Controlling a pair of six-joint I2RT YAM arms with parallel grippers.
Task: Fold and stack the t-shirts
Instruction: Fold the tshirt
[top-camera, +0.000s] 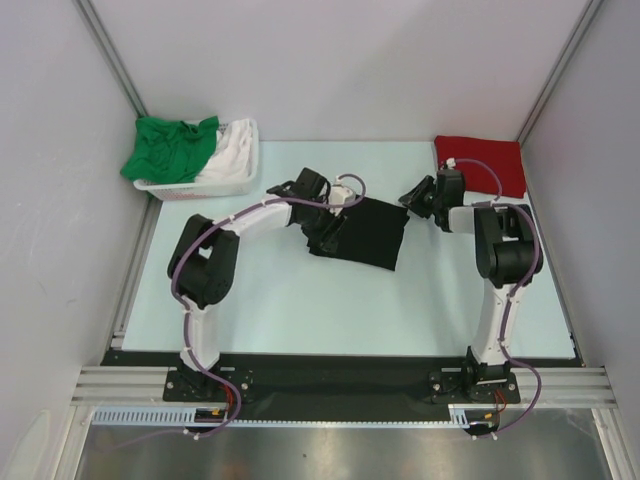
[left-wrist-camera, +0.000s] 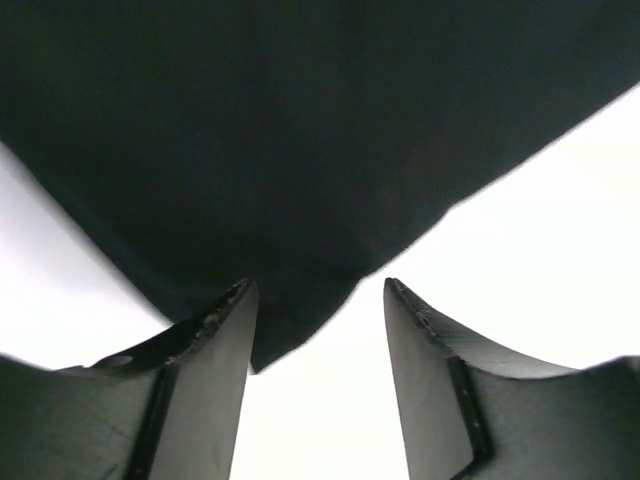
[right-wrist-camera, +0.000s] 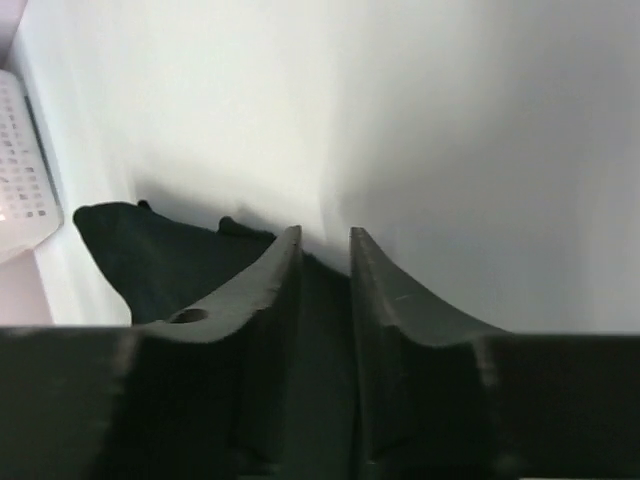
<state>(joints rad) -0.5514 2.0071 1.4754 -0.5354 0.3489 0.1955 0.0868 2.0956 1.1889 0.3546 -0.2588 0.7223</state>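
Black t-shirt (top-camera: 368, 234) mid-table, left jaws wide at its corner, right jaws narrow, possibly pinching its edge

1. Top external view: fixed above and behind my arm bases, looking down from far. The black t-shirt (top-camera: 362, 232) lies near the middle of the frame.
2. Left wrist view: mounted on my left wrist, looking out past my left gripper (left-wrist-camera: 318, 284). It is very close to the black t-shirt, which fills the upper frame.
3. Right wrist view: mounted on my right wrist, looking low past my right gripper (right-wrist-camera: 325, 231) across the black t-shirt. The white basket (right-wrist-camera: 25, 170) lies beyond it.
4. Shared coverage: all three views include the black t-shirt.
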